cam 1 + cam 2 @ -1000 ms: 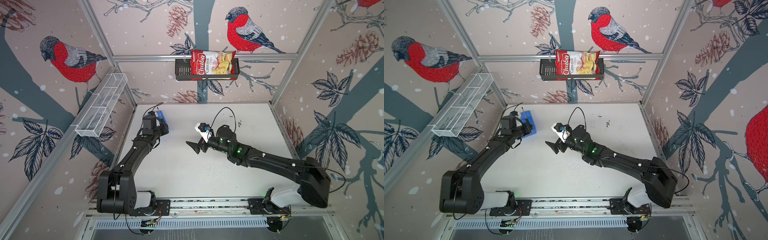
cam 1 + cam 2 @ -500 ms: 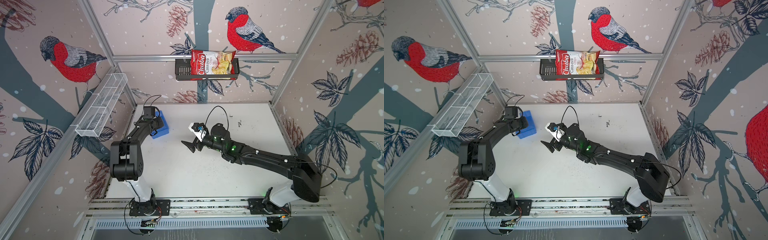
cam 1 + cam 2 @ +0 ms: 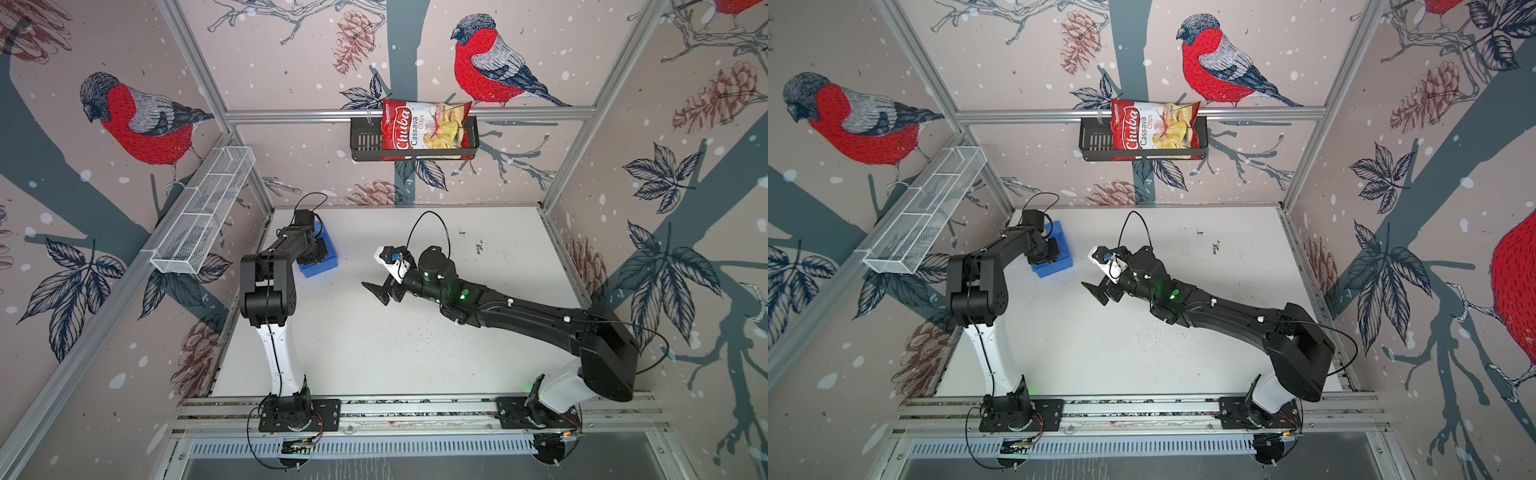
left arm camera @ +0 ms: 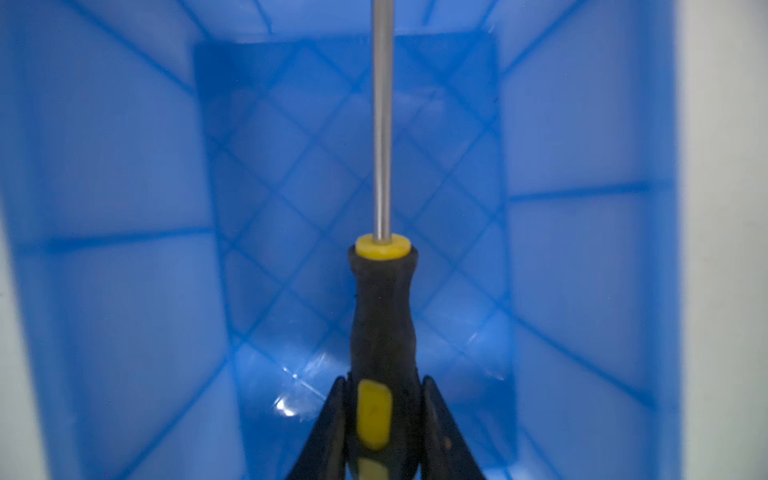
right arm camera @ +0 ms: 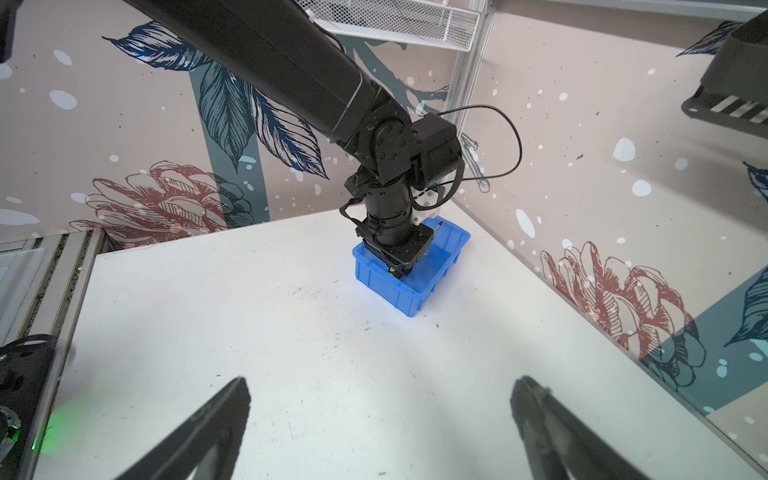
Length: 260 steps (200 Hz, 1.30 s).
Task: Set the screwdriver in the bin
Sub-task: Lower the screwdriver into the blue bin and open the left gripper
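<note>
In both top views the left end effector points down into the blue bin, which sits on the white tabletop near the back left corner. The arm hides what it carries there. The right end effector hangs above the middle of the tabletop, well apart from the bin, its jaws spread wide with nothing between them.

In the left wrist view the two dark fingers are clamped on the black-and-yellow handle of the screwdriver. Its thin metal shaft runs out past the picture edge. The bin's blue walls and ribbed floor surround it, and I cannot tell whether the tool touches the floor.

In the right wrist view the open fingers frame bare tabletop, with the bin beyond. A yellow speck under the left end effector, inside the bin's rim, is probably the handle.
</note>
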Motion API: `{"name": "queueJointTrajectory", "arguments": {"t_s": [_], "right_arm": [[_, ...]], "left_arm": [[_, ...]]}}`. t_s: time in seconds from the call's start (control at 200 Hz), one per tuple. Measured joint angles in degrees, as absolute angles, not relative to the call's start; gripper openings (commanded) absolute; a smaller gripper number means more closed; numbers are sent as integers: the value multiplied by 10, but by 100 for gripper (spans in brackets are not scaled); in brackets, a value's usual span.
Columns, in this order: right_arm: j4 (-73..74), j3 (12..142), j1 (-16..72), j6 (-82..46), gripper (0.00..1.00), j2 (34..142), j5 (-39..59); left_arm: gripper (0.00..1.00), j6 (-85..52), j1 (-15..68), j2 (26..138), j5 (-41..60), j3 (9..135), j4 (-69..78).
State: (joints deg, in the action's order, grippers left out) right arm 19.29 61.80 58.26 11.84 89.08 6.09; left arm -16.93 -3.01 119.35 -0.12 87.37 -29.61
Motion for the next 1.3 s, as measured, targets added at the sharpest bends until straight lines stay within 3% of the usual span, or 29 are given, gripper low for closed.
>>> {"name": "queueJointTrajectory", "arguments": {"t_s": [0.125,0.31,0.385,0.795,0.86,0.926,1.101,1.301], "right_arm": [[192,619,583,118,98,892,61],[189,619,583,118,98,892,61],[188,619,583,118,99,892,61],[187,617,581,103,99,879,50],[189,613,580,99,99,874,50],[191,608,577,90,99,868,50],[194,590,568,72,99,837,50],[210,536,550,39,99,780,50]], "left_arm": [[13,-169,-30,1203,-3,881,-309],[49,-169,-30,1202,-15,882,-319],[56,-172,-30,1197,-18,882,-321],[65,-172,-28,1067,-30,820,-281],[71,-171,-27,1036,-23,799,-260],[83,-171,-25,1004,-13,773,-236],[99,-157,0,914,2,700,-173],[99,-108,35,832,0,641,-114]]}}
